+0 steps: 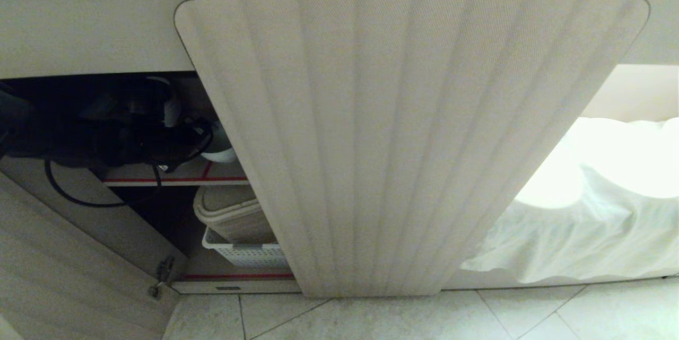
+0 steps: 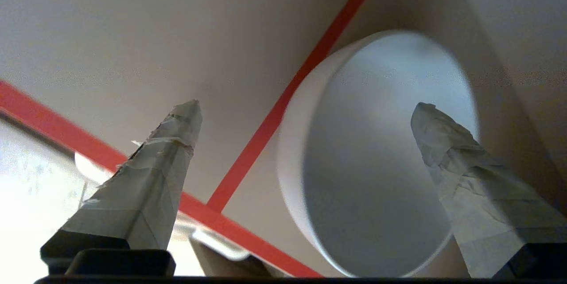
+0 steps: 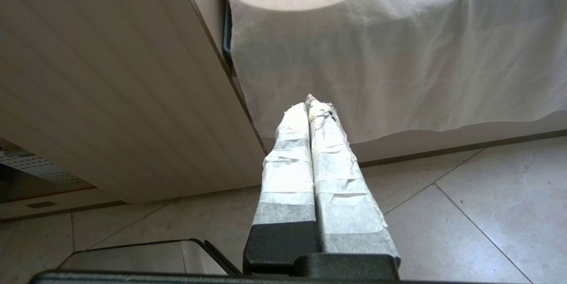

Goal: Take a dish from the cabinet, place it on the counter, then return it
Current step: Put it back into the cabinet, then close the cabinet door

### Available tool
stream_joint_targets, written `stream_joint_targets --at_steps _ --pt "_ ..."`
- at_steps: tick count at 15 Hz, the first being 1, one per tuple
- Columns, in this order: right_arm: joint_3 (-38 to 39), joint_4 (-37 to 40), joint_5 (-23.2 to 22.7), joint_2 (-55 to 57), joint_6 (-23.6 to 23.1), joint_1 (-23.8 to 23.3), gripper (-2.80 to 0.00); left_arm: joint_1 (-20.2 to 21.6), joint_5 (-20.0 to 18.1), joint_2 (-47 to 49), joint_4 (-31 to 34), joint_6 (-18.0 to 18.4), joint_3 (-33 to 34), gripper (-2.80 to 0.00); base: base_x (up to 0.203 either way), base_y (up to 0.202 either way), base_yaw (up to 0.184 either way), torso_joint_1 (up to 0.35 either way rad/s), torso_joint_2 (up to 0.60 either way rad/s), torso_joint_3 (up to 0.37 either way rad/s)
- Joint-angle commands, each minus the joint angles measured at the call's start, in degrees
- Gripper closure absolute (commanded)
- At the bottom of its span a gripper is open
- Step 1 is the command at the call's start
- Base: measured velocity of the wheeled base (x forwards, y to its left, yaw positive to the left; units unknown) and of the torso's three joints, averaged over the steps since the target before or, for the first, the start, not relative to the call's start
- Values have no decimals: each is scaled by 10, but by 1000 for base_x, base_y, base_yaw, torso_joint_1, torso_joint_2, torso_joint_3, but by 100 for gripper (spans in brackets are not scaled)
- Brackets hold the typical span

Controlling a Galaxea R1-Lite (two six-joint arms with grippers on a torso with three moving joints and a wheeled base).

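Observation:
The cabinet (image 1: 403,144) stands with its fluted door swung open, showing a dark interior and a red-edged shelf (image 1: 175,179). On that shelf sits the dish (image 2: 376,164), a deep white bowl, whose edge also shows in the head view (image 1: 222,153). My left arm (image 1: 132,136) reaches into the cabinet above the shelf. Its gripper (image 2: 305,107) is open. One taped finger (image 2: 465,186) shows in front of the bowl's hollow, the other (image 2: 150,177) stands out beside it. Whether either touches the bowl I cannot tell. My right gripper (image 3: 312,100) hangs shut and empty above the floor. The counter's top is out of view.
Under the shelf stand a beige lidded bin (image 1: 233,212) and a white perforated basket (image 1: 246,252). The open door (image 1: 63,266) juts out at the lower left. A black cable (image 1: 79,197) loops below my left arm. A white cloth (image 1: 583,212) hangs at the right above the tiled floor (image 1: 424,319).

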State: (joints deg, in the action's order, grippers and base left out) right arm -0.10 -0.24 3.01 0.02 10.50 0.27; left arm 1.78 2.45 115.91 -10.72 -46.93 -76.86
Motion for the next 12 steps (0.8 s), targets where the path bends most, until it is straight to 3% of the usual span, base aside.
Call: stream_joint_targets --at_steps 1,6,12 --pt "0 0 1 0 1 0 0 0 3 -12 -42 17 29 -280 0 0 0 0 0 0" --pt "0 0 1 0 1 0 0 1 4 -27 -194 88 112 -280 0 0 0 0 0 0" --pt "0 0 0 0 1 0 0 1 5 -48 -266 134 161 -280 0 0 0 0 0 0"
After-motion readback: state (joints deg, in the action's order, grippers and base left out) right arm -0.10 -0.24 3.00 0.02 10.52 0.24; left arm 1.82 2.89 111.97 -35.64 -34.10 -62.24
